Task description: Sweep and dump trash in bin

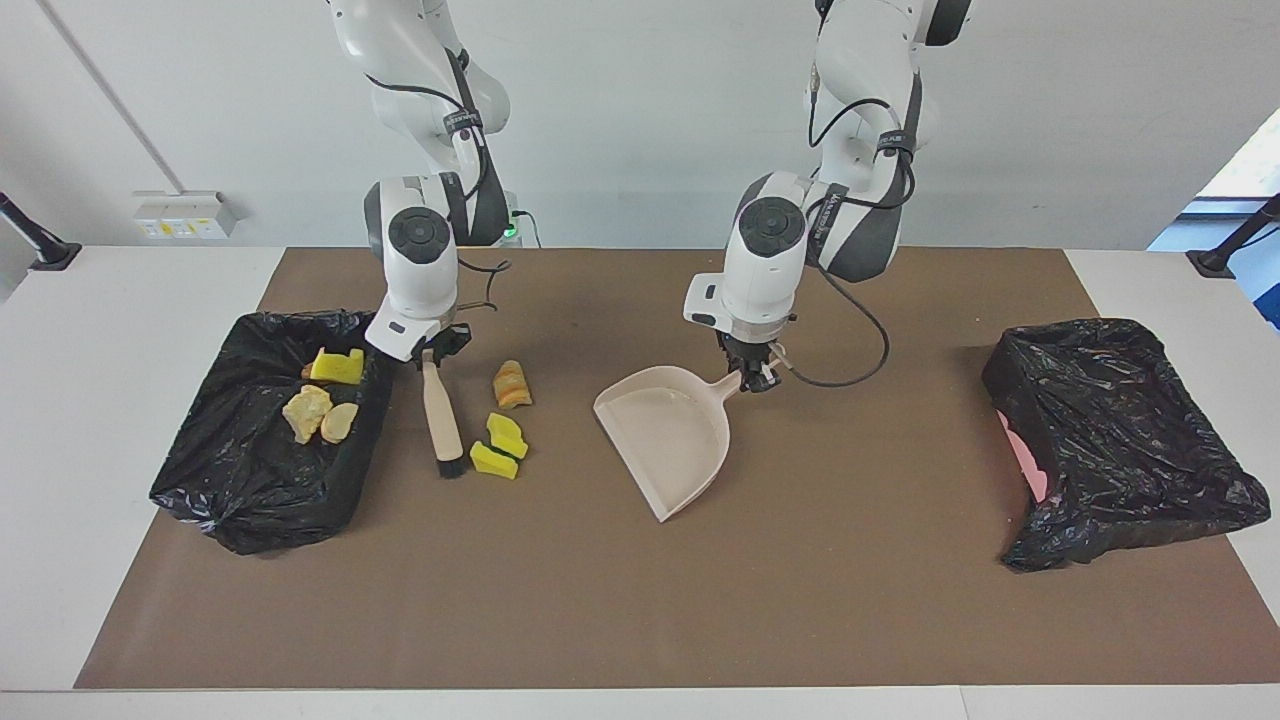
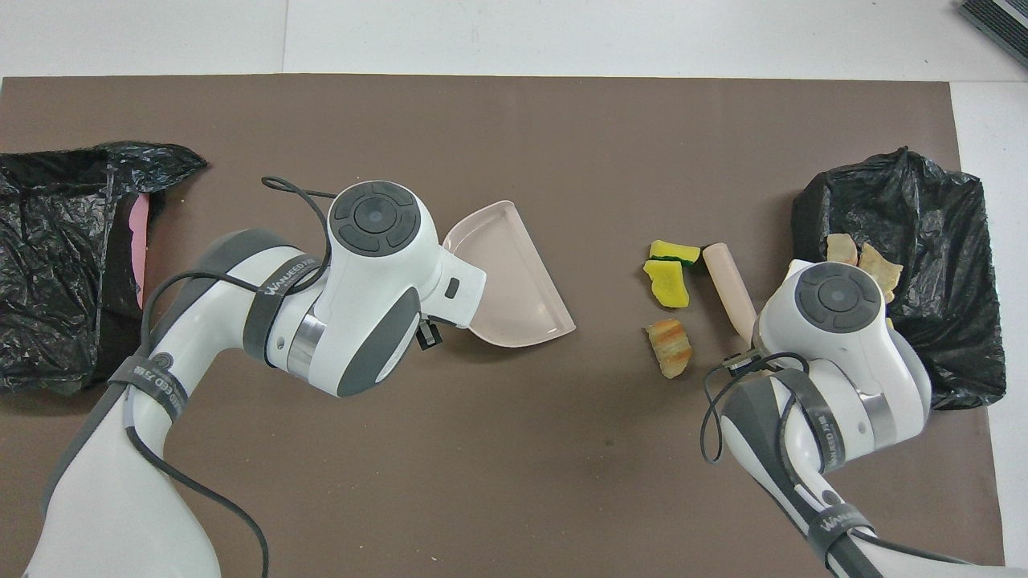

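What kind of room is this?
Probably a robotics lab: two robot arms at a table, one holding a brush, the other a dustpan, with staged trash and bag-lined bins.

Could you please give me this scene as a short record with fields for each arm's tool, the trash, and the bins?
left tool: grips the dustpan by its handle, pan mouth turned toward the loose trash
right tool: grips the brush by its handle, bristles down beside the sponge chunks
loose trash: two sponge chunks and one bread lump on the mat, between brush and dustpan
binned trash: bits lie in the bin at the right arm's end
other bin: at the left arm's end, no trash visible
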